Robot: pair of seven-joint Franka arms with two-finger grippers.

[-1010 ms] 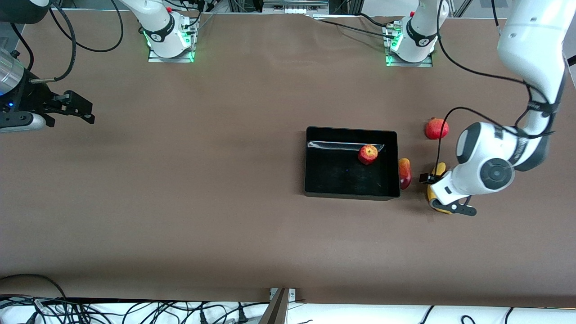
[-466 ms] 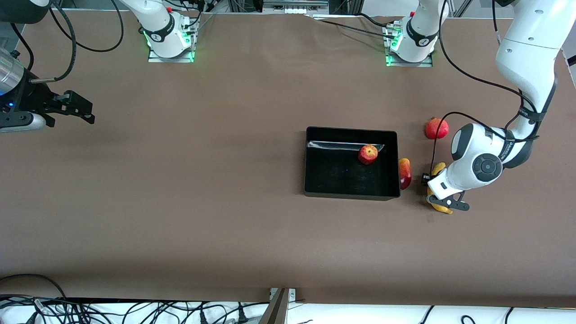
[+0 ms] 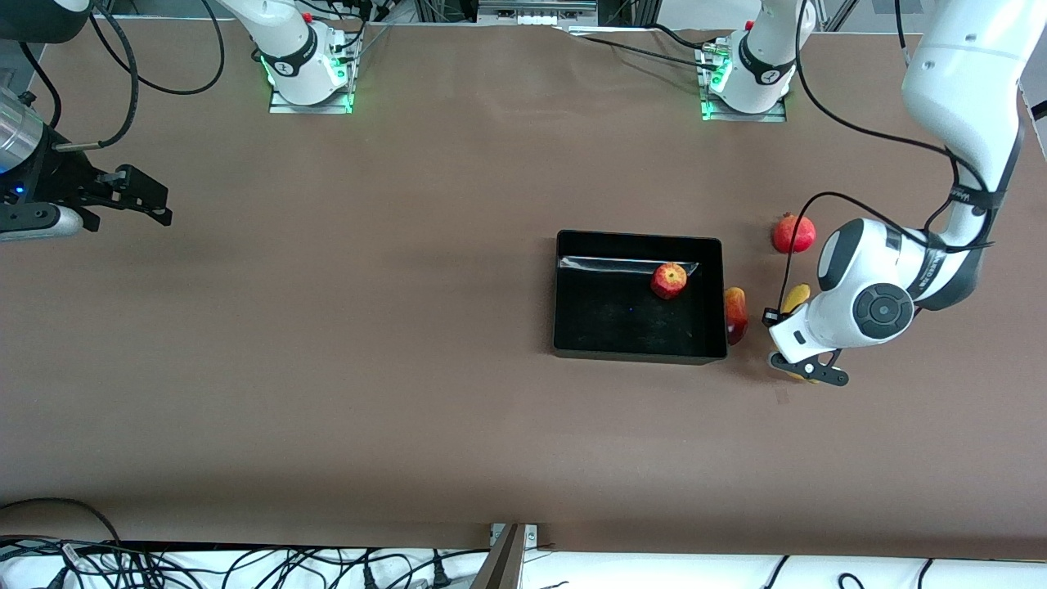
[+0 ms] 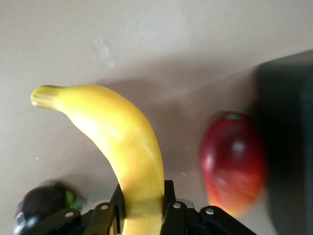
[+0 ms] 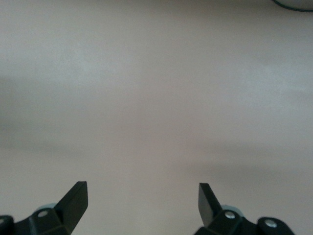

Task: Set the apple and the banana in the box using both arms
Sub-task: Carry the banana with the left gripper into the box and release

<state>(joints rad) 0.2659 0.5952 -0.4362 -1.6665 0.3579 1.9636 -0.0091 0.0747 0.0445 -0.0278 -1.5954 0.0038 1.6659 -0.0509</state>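
left gripper (image 4: 142,215): pinching banana (image 4: 122,147), mid-right of frame
right gripper (image 5: 142,205): spread wide, waits upper left
apple (image 3: 669,280): in box (image 3: 572,327)

**Count at the table: four fruits, one box, two arms**

I counted four pieces of fruit in the front view. There was one apple (image 3: 669,280), lying inside the box at centre right of the frame. There was one banana (image 3: 796,298), one mango (image 3: 735,314) and one pomegranate (image 3: 793,234), all at the right of the frame. I saw one box (image 3: 639,353), black, and only one. Two arms were in the shot, so two grippers: the left gripper (image 3: 806,370) at lower right, the right gripper (image 3: 139,196) at upper left.
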